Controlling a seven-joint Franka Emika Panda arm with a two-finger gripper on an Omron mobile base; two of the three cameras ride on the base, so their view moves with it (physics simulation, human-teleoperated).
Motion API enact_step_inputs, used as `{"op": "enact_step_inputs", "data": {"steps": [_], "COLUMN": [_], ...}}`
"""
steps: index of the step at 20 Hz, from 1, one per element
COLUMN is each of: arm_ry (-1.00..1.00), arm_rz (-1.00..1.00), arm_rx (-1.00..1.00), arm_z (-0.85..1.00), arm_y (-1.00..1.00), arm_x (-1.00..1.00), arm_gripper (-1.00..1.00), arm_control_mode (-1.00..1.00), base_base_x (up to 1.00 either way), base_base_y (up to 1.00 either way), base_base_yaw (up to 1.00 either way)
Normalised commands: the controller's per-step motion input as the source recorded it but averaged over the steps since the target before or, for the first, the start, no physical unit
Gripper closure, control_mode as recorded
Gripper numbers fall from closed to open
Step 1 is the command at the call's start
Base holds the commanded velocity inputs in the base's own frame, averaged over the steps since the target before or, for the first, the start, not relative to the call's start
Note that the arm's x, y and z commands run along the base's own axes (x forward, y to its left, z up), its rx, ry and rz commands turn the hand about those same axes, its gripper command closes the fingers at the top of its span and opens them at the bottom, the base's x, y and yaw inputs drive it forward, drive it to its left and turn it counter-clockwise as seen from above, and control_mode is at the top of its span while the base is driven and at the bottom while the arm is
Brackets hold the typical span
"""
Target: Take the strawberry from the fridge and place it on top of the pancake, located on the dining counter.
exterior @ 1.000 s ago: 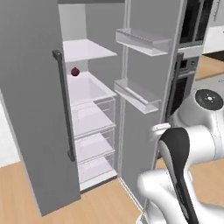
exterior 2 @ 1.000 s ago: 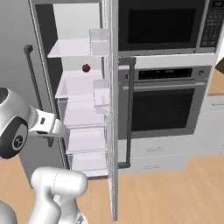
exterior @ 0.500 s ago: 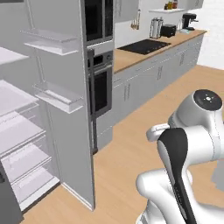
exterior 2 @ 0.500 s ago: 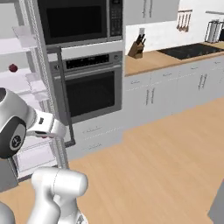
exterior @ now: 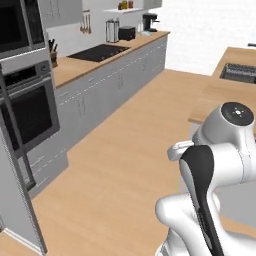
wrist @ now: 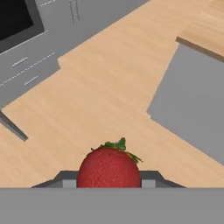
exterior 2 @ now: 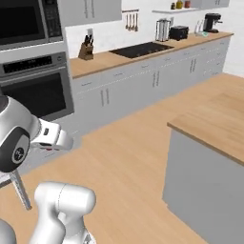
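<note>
1. My gripper (wrist: 109, 186) is clenched on the strawberry (wrist: 109, 168): in the hand view the berry sits right between the dark finger tips, leafy cap pointing away from the hand. The tips themselves are mostly cut off at the frame edge, so I judge the grip from how the berry hangs there, not from seeing the pads.

2. What has changed: a second ago both base cameras looked straight into the open fridge; half a second ago it was sliding off to the side; now the whole scene has swung round to the wall counter (exterior 2: 143, 50) and open floor. That is the base turning, not the room moving. For the task, I take it the pick is done and I am in the carry leg.

3. Ahead of the gripper and off to one side is the dining counter (wrist: 205, 30), its light-wood top above a grey side panel (wrist: 192, 105). In the left base view its sink (exterior: 239, 72) shows beyond the arm. I cannot make out the pancake from here.

4. Behind and to the other side stands the oven (exterior 2: 38, 90), with the fridge door's dark bar handle (exterior: 15, 135) beside it at the far left edge of the left base view.

5. Between the gripper and the island I see bare floor (wrist: 100, 87). The island's near corner is what I would watch while driving in.
</note>
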Motion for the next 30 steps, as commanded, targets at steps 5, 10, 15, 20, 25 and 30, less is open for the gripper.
{"op": "enact_step_inputs", "data": {"steps": [5, 10, 15, 20, 25, 30], "arm_ry": [0.0, 0.0, 0.0, 0.0, 0.0, 0.0], "arm_rz": [0.0, 0.0, 0.0, 0.0, 0.0, 0.0], "arm_rx": [0.0, 0.0, 0.0, 0.0, 0.0, 0.0], "arm_z": [0.0, 0.0, 0.0, 0.0, 0.0, 0.0], "arm_y": [0.0, 0.0, 0.0, 0.0, 0.0, 0.0], "arm_x": [0.0, 0.0, 0.0, 0.0, 0.0, 0.0], "arm_gripper": [1.0, 1.0, 1.0, 1.0, 1.0, 1.0], "arm_control_mode": [1.0, 1.0, 1.0, 1.0, 1.0, 1.0], "base_base_x": [-0.38, -0.06, 0.0, 0.0, 0.05, 0.5], "base_base_y": [-1.0, -1.0, -1.0, -1.0, -1.0, -1.0], "base_base_yaw": [-0.42, -0.6, -0.6, -0.49, -0.45, -0.2]}}
